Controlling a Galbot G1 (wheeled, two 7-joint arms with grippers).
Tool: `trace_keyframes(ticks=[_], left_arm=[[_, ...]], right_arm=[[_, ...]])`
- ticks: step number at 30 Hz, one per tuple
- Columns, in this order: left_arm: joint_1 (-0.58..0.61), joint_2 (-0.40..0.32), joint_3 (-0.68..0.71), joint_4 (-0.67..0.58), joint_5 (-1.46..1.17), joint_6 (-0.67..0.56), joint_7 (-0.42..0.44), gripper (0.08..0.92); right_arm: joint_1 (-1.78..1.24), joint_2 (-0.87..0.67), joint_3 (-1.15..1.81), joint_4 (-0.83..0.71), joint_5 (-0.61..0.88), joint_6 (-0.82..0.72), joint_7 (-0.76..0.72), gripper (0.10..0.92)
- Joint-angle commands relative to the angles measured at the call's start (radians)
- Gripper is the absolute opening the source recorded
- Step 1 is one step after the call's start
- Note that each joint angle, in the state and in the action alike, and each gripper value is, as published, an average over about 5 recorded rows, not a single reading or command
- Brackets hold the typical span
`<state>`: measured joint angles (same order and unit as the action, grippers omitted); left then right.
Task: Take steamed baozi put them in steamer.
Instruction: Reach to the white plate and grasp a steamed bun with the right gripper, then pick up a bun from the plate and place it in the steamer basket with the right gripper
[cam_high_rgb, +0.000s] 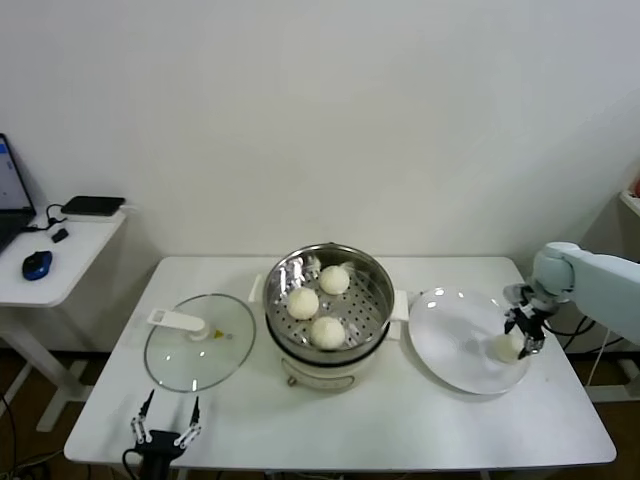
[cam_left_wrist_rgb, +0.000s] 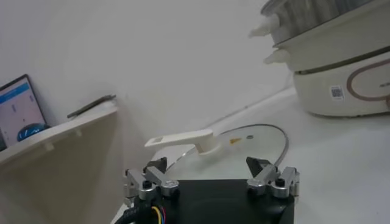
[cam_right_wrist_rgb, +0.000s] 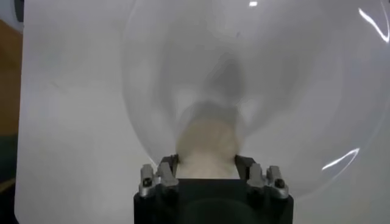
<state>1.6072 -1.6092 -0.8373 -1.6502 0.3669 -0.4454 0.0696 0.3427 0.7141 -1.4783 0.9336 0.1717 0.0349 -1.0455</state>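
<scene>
The steamer (cam_high_rgb: 372, 275), a shiny perforated basket on a white pot base, stands mid-table and holds three baozi (cam_high_rgb: 334, 279) (cam_high_rgb: 303, 302) (cam_high_rgb: 327, 331). The fourth baozi (cam_high_rgb: 503, 347) is at the right side of the flat white plate (cam_high_rgb: 445, 330). My right gripper (cam_high_rgb: 518, 345) reaches down onto it. In the right wrist view the fingers (cam_right_wrist_rgb: 167, 164) are closing on both sides of this baozi (cam_right_wrist_rgb: 207, 143) over the plate (cam_right_wrist_rgb: 292, 91). I cannot tell whether it is lifted. My left gripper (cam_high_rgb: 166, 420) is parked open and empty at the front left.
The glass lid (cam_high_rgb: 200, 345) with its white handle lies left of the steamer, just beyond my left gripper (cam_left_wrist_rgb: 207, 163); the left wrist view shows the lid (cam_left_wrist_rgb: 256, 137) and the pot base (cam_left_wrist_rgb: 341, 79). A side desk (cam_high_rgb: 70, 250) with a mouse stands at far left.
</scene>
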Motion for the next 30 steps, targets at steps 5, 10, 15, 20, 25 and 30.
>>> trace_keyframes(ticks=[5,10,15,20,25,30], left_arm=[[0.004,-0.023,-0.001,-0.01,-0.002,0.001,-0.003,0.823],[0.005,-0.023,0.002,-0.016,-0.003,0.002,-0.004,0.823],[0.004,-0.022,0.01,-0.013,0.002,0.002,-0.008,0.823],[0.006,-0.022,0.015,-0.019,0.006,0.01,-0.011,0.823],[0.006,-0.022,0.017,-0.026,0.006,0.015,-0.011,0.823],[0.009,-0.023,0.02,-0.026,0.005,0.016,-0.01,0.823]], right_arm=[[0.141,-0.027,-0.12,0.125,0.074,-0.033,0.008,0.6],[0.405,-0.017,-0.351,0.308,0.229,-0.079,0.031,0.589],[0.676,0.049,-0.513,0.473,0.42,-0.16,0.074,0.589],[0.875,0.128,-0.566,0.542,0.573,-0.216,0.062,0.594],[0.983,0.198,-0.565,0.553,0.699,-0.242,0.017,0.594],[0.986,0.259,-0.506,0.565,0.778,-0.293,0.027,0.594]])
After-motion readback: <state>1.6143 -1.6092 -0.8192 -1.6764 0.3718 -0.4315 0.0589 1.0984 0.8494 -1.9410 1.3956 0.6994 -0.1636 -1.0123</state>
